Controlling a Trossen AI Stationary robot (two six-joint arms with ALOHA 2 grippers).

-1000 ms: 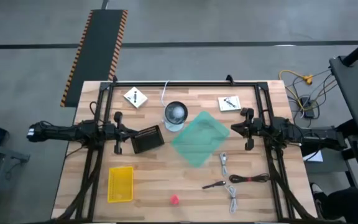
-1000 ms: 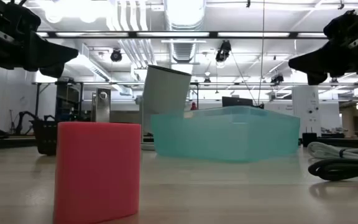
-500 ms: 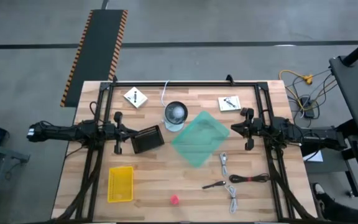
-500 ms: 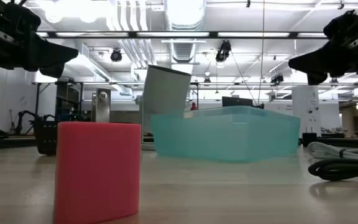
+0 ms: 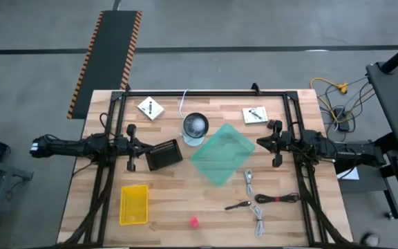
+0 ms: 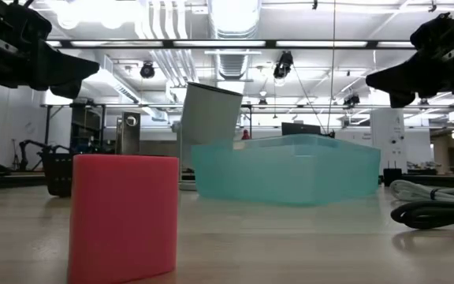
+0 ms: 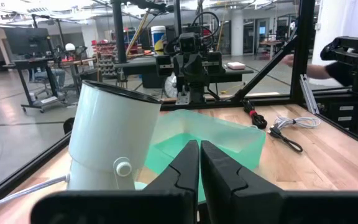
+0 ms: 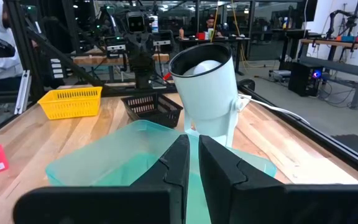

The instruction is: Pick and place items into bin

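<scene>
The teal bin (image 5: 220, 153) stands mid-table. The items lie loose on the wood. One white packet (image 5: 150, 108) is at the far left and another (image 5: 254, 115) at the far right. A white coiled cable (image 5: 249, 178), a dark thin cable (image 5: 276, 198), a black-handled tool (image 5: 238, 205) and a second white cable (image 5: 259, 221) lie near right. The pink object (image 5: 194, 222) sits at the near edge. My left gripper (image 7: 199, 149) hangs shut above the table, left of the bin. My right gripper (image 8: 194, 146) hangs shut to the bin's right. Both point level at the bin and hold nothing.
A round white cup (image 5: 195, 126) stands tilted just beyond the bin, with a white cord running toward the far edge. A black mesh basket (image 5: 163, 155) sits left of the bin and a yellow basket (image 5: 134, 204) near left. A black frame rims the table.
</scene>
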